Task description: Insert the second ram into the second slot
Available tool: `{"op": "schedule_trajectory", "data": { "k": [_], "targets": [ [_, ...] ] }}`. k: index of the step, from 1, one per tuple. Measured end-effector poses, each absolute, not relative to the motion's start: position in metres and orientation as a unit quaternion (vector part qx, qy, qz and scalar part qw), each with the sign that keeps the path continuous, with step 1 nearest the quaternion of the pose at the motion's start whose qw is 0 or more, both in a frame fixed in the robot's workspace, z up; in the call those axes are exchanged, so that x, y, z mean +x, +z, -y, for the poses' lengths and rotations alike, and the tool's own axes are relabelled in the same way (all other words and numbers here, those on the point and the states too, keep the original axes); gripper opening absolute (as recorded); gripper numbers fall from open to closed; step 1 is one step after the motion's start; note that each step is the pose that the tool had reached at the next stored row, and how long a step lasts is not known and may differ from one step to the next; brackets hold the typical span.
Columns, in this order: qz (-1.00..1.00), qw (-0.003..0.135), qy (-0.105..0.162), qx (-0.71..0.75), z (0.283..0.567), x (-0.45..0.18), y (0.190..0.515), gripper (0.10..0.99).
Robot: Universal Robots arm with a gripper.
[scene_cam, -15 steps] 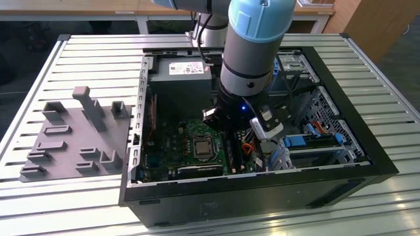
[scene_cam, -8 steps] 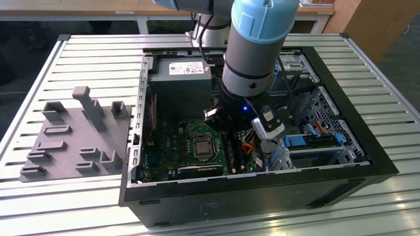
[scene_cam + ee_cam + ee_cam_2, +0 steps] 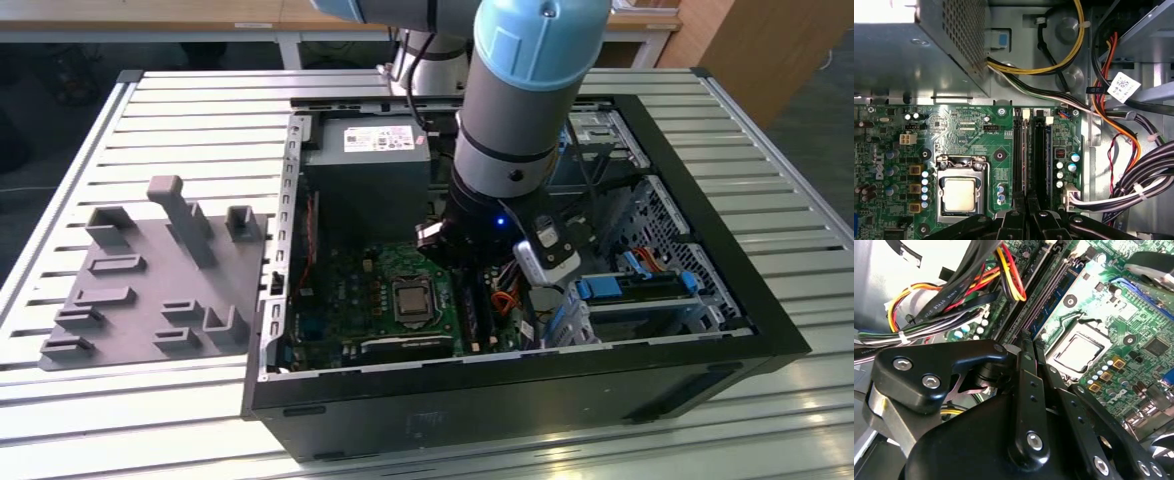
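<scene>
An open computer case [image 3: 694,250] lies on its side on the slatted metal surface [image 3: 187,120], towards the right edge in the exterior view. A grey moulded tray [image 3: 147,280] sits near the surface's left edge. The arm [image 3: 521,120] reaches down into the case over the green motherboard [image 3: 969,135]. In the first wrist view the processor socket [image 3: 960,192] lies beside two long memory slots [image 3: 1019,155] that run side by side. The gripper [image 3: 1026,200] is partway along these slots. Its fingers [image 3: 1015,207] are drawn together with only a hairline between them, and whether they pinch anything there cannot be made out. The second ram [image 3: 1039,160] appears as a dark strip standing in the slot nearer the socket, running from its white end clip up to the gripper. How deep it sits cannot be told. In the second wrist view the gripper [image 3: 1030,340] meets the same slots, with a bundle of coloured cables [image 3: 944,305] just beside them.
</scene>
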State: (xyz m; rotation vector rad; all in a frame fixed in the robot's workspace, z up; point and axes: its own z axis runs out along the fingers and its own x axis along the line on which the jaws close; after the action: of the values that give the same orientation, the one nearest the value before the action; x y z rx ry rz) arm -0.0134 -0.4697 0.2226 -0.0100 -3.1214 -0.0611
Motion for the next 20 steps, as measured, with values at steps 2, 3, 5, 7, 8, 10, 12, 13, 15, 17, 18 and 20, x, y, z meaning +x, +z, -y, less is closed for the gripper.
{"op": "schedule_trajectory", "data": {
  "k": [2, 3, 5, 7, 8, 10, 12, 13, 15, 17, 18, 20],
  "targets": [
    [1.000, 0.010, -0.020, -0.003, 0.4697, -0.0128, 0.2222, 0.137],
    [1.000, 0.010, -0.020, -0.003, 0.4697, -0.0128, 0.2220, 0.137],
    [1.000, 0.010, -0.020, -0.003, 0.4699, -0.0127, 0.2215, 0.137],
    [1.000, 0.011, -0.020, -0.003, 0.4703, -0.0127, 0.2211, 0.137],
    [1.000, 0.011, -0.020, -0.003, 0.4705, -0.0127, 0.2209, 0.137],
    [1.000, 0.011, -0.020, -0.003, 0.4708, -0.0127, 0.2205, 0.137],
    [1.000, 0.012, -0.020, -0.003, 0.4711, -0.0127, 0.2200, 0.137],
    [1.000, 0.012, -0.020, -0.003, 0.4714, -0.0127, 0.2199, 0.137],
    [1.000, 0.013, -0.020, -0.003, 0.4720, -0.0127, 0.2194, 0.137],
    [1.000, 0.013, -0.020, -0.003, 0.4722, -0.0128, 0.2190, 0.137],
    [1.000, 0.013, -0.020, -0.003, 0.4722, -0.0128, 0.2190, 0.137],
    [1.000, 0.013, -0.020, -0.003, 0.4723, -0.0127, 0.2188, 0.137]
  ]
}}
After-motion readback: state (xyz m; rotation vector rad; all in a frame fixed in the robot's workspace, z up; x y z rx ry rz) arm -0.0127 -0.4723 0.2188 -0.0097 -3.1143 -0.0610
